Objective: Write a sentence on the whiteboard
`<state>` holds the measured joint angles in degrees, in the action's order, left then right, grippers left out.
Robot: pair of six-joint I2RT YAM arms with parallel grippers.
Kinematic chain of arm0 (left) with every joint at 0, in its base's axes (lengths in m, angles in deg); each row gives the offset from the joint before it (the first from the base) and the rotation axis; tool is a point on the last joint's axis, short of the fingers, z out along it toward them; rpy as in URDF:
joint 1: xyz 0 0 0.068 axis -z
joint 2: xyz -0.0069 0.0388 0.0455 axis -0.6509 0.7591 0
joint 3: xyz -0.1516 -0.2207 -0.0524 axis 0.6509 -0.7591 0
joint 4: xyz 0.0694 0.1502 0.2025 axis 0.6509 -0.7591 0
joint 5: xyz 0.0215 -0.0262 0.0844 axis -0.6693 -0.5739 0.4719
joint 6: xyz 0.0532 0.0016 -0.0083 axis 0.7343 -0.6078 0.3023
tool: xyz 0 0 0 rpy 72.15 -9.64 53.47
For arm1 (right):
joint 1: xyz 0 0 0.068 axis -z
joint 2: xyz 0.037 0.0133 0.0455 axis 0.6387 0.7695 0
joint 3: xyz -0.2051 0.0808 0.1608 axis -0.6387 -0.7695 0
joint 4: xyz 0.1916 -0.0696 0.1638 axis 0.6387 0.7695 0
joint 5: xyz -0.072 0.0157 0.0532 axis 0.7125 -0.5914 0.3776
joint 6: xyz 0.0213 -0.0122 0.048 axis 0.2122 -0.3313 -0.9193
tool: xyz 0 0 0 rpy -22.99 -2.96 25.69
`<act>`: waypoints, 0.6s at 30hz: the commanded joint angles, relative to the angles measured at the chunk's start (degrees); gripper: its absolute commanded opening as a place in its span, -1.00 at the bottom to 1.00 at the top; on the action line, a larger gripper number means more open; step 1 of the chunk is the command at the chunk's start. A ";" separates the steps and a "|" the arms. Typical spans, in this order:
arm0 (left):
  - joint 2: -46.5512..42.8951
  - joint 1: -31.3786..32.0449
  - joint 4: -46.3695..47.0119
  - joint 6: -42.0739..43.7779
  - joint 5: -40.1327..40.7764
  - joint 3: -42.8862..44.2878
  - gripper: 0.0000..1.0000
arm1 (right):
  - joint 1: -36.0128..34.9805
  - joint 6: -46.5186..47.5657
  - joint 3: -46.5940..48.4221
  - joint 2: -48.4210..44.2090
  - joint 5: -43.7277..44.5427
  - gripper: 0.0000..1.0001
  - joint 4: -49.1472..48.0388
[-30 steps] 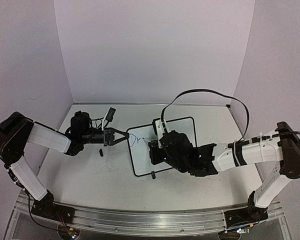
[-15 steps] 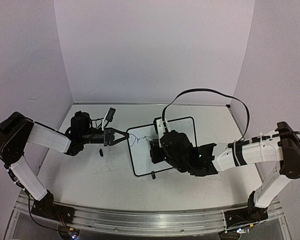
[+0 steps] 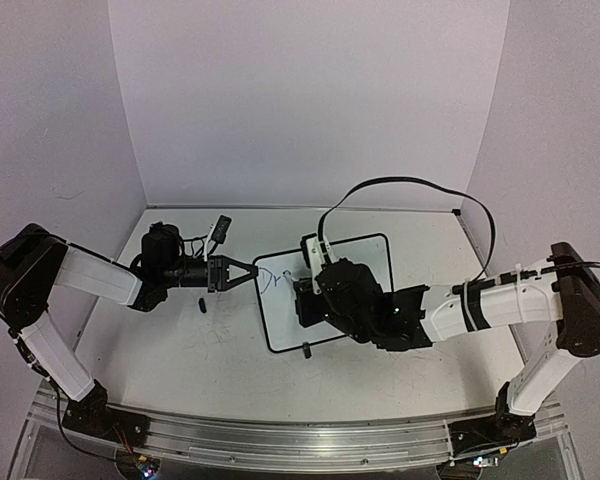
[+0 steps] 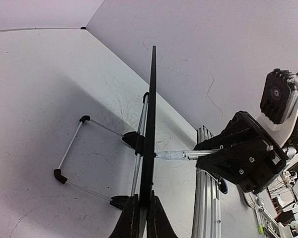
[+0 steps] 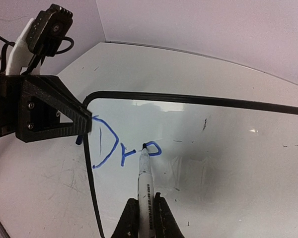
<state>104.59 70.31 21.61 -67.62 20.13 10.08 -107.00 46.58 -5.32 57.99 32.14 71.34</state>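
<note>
The whiteboard [image 3: 278, 320] stands tilted at mid-table on its wire stand. My left gripper [image 3: 249, 272] is shut on its left edge; the left wrist view shows the board edge-on [image 4: 151, 114] between the closed fingers [image 4: 130, 220]. My right gripper [image 5: 145, 220] is shut on a white marker [image 5: 144, 186], whose tip touches the board face [image 5: 223, 148]. The sentence [image 5: 107, 148] reads "Dr" plus a small loop in blue, also visible in the top view [image 3: 271, 282]. The marker [image 4: 175, 155] meets the board from the right.
A small dark cap-like piece [image 3: 202, 306] lies on the table left of the board. The board's wire stand with black feet [image 4: 69, 157] juts out behind it. Purple walls enclose the table on three sides. An aluminium rail [image 3: 280, 440] runs along the near edge.
</note>
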 commanded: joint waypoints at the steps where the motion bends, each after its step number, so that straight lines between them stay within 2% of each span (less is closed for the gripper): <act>1: -1.15 0.39 -0.32 -0.29 -2.58 2.08 -1.00 | -0.47 -1.55 -1.19 -0.01 -1.04 -1.00 0.27; 10: -1.15 0.37 -0.40 -0.29 -2.51 1.87 -1.00 | -0.83 -3.78 -3.36 -1.12 0.66 -1.00 2.01; 15: -1.19 0.38 -0.38 -0.29 -2.48 1.87 -1.00 | -0.67 -3.54 -3.22 -2.92 5.73 -1.00 2.88; 18: -1.07 0.37 -0.48 -0.37 -2.50 1.96 -1.00 | -0.66 -0.59 -4.35 -5.88 4.02 -1.00 -1.55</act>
<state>104.59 70.28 21.30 -67.19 20.41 10.10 -108.23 43.60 -8.16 57.23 33.50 73.03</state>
